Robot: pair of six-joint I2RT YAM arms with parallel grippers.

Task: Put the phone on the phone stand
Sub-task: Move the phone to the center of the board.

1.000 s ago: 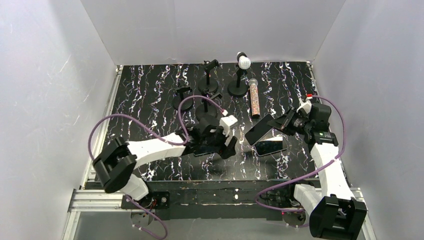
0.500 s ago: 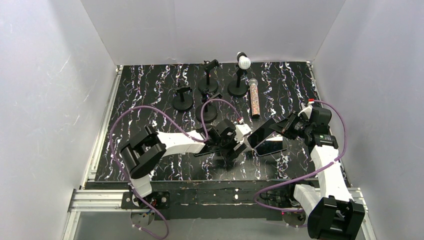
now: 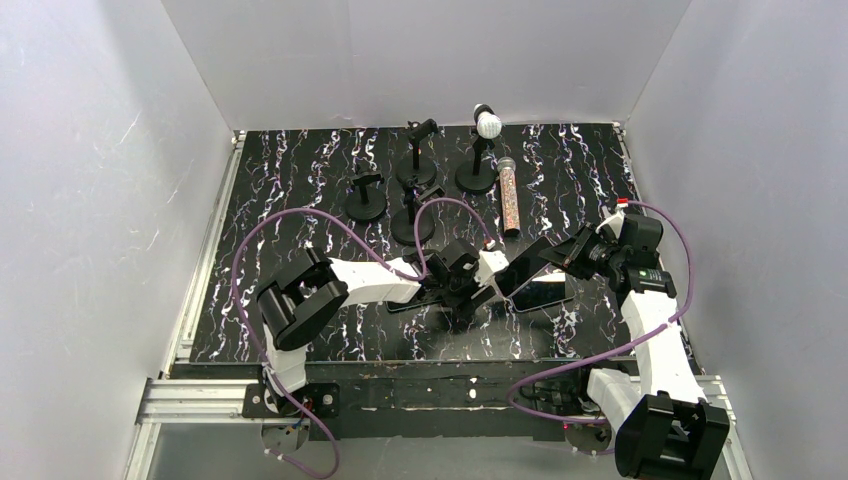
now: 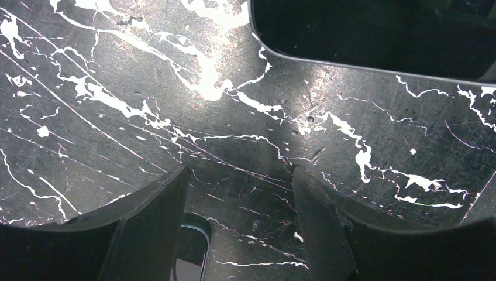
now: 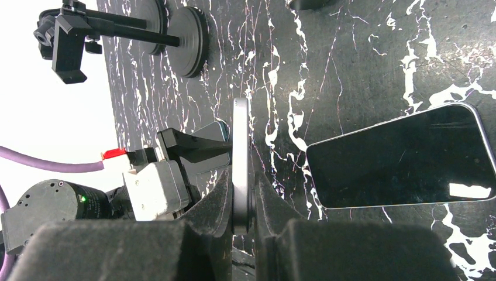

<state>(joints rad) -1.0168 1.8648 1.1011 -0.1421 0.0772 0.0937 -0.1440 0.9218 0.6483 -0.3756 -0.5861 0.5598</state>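
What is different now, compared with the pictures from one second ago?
The left gripper came down beside the phone held in the right gripper; its jaws are open and empty. The right gripper barely moved, jaws shut on that phone. The flat phone and the stands stayed put.

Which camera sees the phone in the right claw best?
Top external: the phone shows most of its dark face, tilted in the right gripper. The right wrist view gives only its thin edge between the fingers. The left wrist view cuts off a dark phone; whether it is this one, I cannot tell.
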